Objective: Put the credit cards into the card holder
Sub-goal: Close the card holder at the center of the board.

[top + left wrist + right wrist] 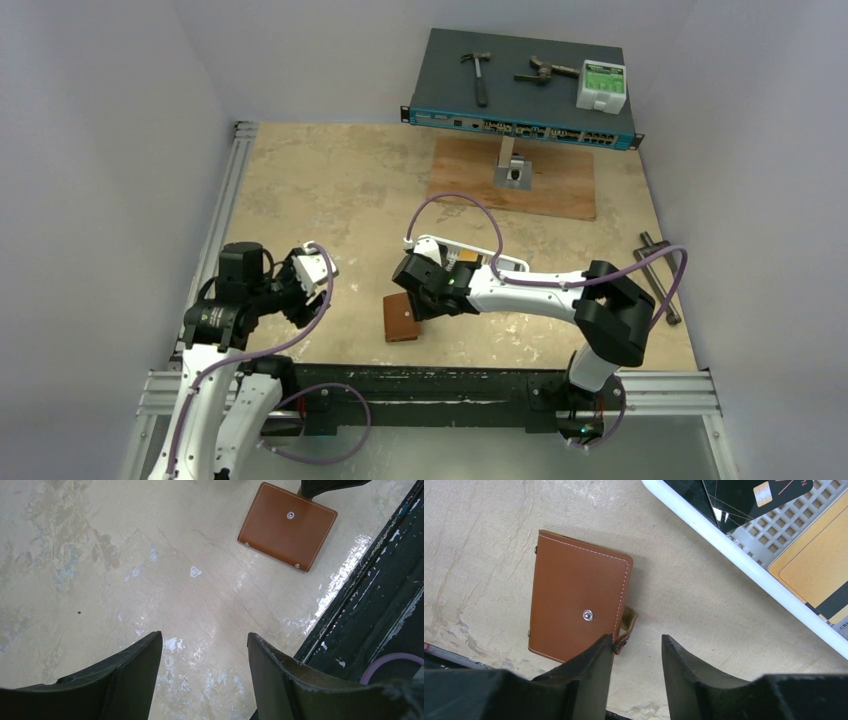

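Stitched brown leather card holder (576, 612) lies closed and flat on the mottled beige table (484, 540).
Its snap tab sits beside the right gripper (636, 650), fingers spread, pinching nothing. Glossy credit cards (814, 575) lie in a white gridded tray (734, 555) at 2 o'clock. The left gripper (205, 640), fingers spread, hangs at 9 o'clock.

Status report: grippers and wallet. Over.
Left gripper open, empty. Right gripper open at closed wallet, by its snap tab. Cards in white tray. Nothing blocking.

No legible text anywhere.
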Robot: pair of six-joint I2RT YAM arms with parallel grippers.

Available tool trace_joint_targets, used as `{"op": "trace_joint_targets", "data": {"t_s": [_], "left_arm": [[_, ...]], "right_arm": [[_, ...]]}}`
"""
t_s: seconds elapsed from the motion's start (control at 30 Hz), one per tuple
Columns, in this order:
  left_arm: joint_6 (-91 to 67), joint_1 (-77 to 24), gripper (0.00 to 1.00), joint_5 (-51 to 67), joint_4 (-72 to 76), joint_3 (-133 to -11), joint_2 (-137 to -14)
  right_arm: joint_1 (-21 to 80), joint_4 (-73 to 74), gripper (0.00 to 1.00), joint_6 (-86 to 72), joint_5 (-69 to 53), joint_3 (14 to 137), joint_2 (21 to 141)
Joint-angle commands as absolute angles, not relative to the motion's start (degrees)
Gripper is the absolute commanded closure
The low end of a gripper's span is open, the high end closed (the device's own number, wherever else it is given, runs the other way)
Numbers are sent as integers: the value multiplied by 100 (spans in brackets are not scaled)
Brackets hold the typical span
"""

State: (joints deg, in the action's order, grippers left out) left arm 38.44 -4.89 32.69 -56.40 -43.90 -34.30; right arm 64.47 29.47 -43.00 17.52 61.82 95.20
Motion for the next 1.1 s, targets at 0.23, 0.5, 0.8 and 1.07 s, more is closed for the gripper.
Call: {"op": "trace_joint_targets", "data": {"t_s": [0.23, 0.5, 0.8, 1.07], "left_arm": [[4095, -457, 37, 3408, -5599, -4377, -3487], [5300, -1133, 36, 3852, -5465, -4010, -3215], [7455, -2835, 30, 3234, -5174, -3482, -3136], [7466, -3991, 28, 2346, -5456, -4550, -5467]], "right_arm": [[6337, 2954, 86, -4379, 1884, 6207, 9363], [6267, 2900, 98, -4384, 1780, 5967, 9186], [6121, 2340, 100, -4280, 1499, 5670, 9091], [6063, 2056, 100, -4234, 982, 5811, 9052]]}}
